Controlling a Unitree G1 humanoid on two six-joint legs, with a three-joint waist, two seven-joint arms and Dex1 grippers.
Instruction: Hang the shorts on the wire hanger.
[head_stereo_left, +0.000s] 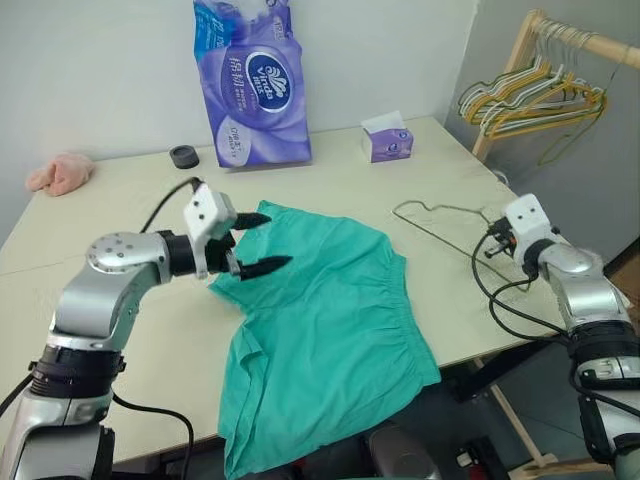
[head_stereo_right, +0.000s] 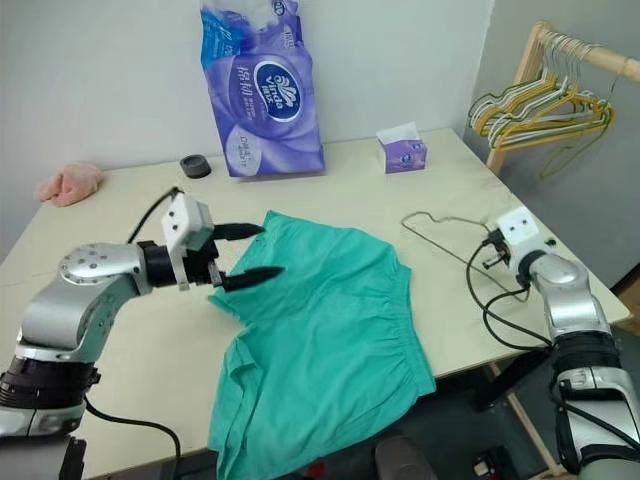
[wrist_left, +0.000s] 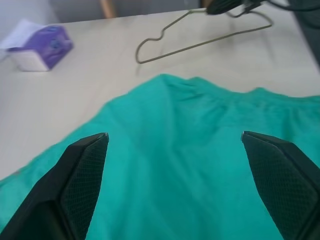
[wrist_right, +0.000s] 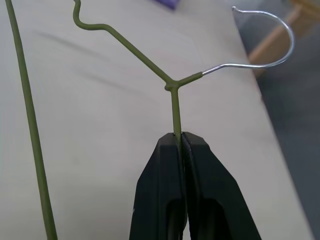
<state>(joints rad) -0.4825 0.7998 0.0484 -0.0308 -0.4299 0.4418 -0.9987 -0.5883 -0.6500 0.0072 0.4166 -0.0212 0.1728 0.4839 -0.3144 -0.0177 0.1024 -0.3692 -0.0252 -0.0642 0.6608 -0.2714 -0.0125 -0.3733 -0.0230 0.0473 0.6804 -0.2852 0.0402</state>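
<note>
The teal-green shorts (head_stereo_left: 330, 320) lie spread on the table (head_stereo_left: 120, 220), their lower part hanging over the front edge. My left gripper (head_stereo_left: 262, 242) is open and hovers at the shorts' upper left corner, its black fingertips (wrist_left: 95, 150) wide apart over the fabric, holding nothing. To the right of the shorts lies the wire hanger (wrist_left: 200, 42), thin and olive-gold. My right gripper (wrist_right: 179, 137) is shut on the hanger's wire just below the neck, where the silver hook (wrist_right: 280, 35) branches off. In the left eye view the right gripper (head_stereo_left: 493, 240) is near the table's right edge.
A purple tissue pack (head_stereo_left: 250, 80) stands at the back, with a small tissue box (head_stereo_left: 387, 140) to its right. A black ring (head_stereo_left: 184, 156) and a pink cloth lump (head_stereo_left: 60, 172) lie at the back left. A wooden rack with bunched hangers (head_stereo_left: 535, 95) stands beyond the table's right corner.
</note>
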